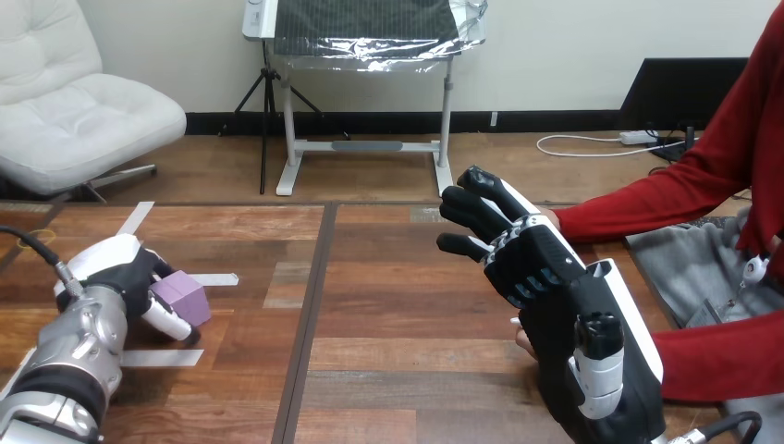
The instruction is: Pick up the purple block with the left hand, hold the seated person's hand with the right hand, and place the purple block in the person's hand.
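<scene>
A: Start at the left hand (125, 277). What is it doing?

B: It sits low at the frame's left, and it is closing round the block (182, 298). The purple cube is between the fingertips, with one white finger under it and the dark palm behind.

A: Is the block on the counter (398, 305)?

B: It is down near the wood, but I cannot tell whether it is touching or just clear. A strip of tape (163, 358) lies on the counter just below the hand, and another sits just right of the block.

A: And the right hand (527, 264)?

B: It is raised, right of centre, with its palm turned to the camera. Its fingers (467, 208) point to the upper left, loosely spread and partly bent, and I see nothing in them.

A: Where is the person's hand (552, 219)?

B: It is at the end of the upper red sleeve (647, 199), which comes in from the frame's right edge. Only a sliver of it shows, tucked right behind the right hand's upper edge. I cannot tell whether the two are touching.

A: How far is the block from the person?

B: It is well apart, with the whole middle of the counter between them.
</scene>
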Robot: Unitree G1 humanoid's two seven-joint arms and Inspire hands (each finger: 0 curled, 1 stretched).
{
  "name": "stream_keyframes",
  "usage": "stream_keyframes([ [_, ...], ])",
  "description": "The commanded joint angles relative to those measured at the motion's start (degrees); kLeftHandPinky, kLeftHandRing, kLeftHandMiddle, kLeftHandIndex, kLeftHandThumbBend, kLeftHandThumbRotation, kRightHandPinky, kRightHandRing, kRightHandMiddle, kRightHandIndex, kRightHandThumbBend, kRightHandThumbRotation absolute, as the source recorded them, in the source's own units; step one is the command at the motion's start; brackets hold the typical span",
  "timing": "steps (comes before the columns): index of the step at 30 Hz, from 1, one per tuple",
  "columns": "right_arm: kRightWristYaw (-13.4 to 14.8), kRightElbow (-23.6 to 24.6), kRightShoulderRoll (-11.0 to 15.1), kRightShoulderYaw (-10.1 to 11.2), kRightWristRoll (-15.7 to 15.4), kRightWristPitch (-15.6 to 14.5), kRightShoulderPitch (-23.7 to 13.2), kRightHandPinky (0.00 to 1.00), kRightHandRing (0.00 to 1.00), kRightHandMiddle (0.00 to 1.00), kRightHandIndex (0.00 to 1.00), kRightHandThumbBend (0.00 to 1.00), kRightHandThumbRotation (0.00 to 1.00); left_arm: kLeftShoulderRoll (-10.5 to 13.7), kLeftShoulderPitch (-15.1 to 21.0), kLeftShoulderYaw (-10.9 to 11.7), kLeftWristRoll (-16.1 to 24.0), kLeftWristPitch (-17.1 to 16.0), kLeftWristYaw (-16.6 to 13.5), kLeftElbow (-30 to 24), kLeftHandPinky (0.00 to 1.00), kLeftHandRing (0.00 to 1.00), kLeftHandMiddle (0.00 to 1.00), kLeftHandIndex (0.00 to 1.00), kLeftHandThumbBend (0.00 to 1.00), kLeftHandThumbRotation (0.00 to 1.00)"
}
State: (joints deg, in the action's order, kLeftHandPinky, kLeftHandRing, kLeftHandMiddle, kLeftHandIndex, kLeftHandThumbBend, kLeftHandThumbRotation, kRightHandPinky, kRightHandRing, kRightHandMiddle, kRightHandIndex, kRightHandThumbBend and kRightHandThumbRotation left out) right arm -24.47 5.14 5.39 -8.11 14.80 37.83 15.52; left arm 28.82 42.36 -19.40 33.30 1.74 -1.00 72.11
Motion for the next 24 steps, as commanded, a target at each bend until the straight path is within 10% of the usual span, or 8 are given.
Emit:
stream_keyframes([
  [1,0.28,3.02,0.15,0.36,0.21,0.18,-1.39,0.82,0.89,0.88,0.89,0.86,1.0,-0.01,5.37,0.18,-0.21,0.66,-1.9,-0.74,0.51,0.63,0.69,0.71,0.81,0.01],
  [11,0.32,2.86,0.1,0.38,0.16,0.32,-1.49,0.82,0.89,0.88,0.89,0.87,1.0,-0.7,5.68,0.19,-0.13,3.22,-3.97,-0.35,0.31,0.4,0.48,0.58,0.72,0.0],
  [24,0.3,3.13,0.19,0.33,0.31,0.05,-1.37,0.81,0.89,0.88,0.89,0.87,1.0,-0.96,5.5,0.34,-0.56,4.06,-5.29,-0.33,0.26,0.36,0.44,0.53,0.64,0.0],
])
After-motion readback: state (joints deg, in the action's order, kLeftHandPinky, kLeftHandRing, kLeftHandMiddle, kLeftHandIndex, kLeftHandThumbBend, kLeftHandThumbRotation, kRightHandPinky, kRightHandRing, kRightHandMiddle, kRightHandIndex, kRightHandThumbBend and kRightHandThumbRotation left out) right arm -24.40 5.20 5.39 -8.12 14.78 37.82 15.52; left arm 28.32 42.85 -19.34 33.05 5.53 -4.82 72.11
